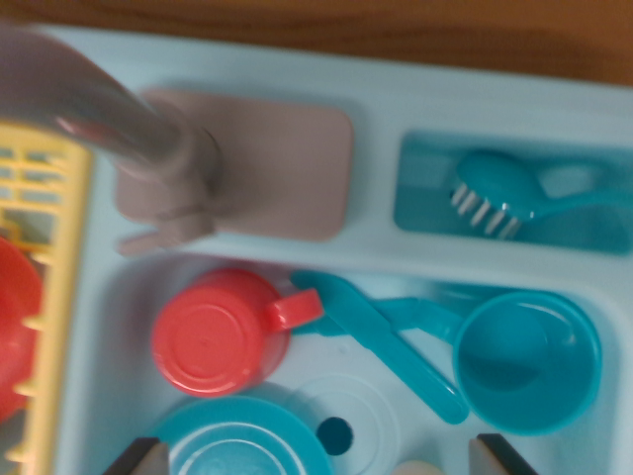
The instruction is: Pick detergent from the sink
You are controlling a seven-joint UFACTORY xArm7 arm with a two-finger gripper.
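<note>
The light blue toy sink (119, 327) fills the wrist view, which is blurred. My gripper (318, 460) hangs open above the basin, with only its two dark fingertips (138, 459) showing at the bottom edge, far apart and holding nothing. A pale rounded tip (420, 468) pokes in at the bottom edge between them; I cannot tell whether it is the detergent. No clear detergent bottle shows. In the basin lie an upturned red cup (218, 336), a teal knife (381, 341), a teal saucepan (524, 361) and a teal plate (242, 445).
A grey faucet (129, 129) on a pinkish base (287, 168) arches over the sink's back left. A teal brush (499, 193) lies in a side compartment. A yellow rack (49, 297) holding something red (15, 327) stands at the left. Wooden tabletop (396, 25) runs along the top.
</note>
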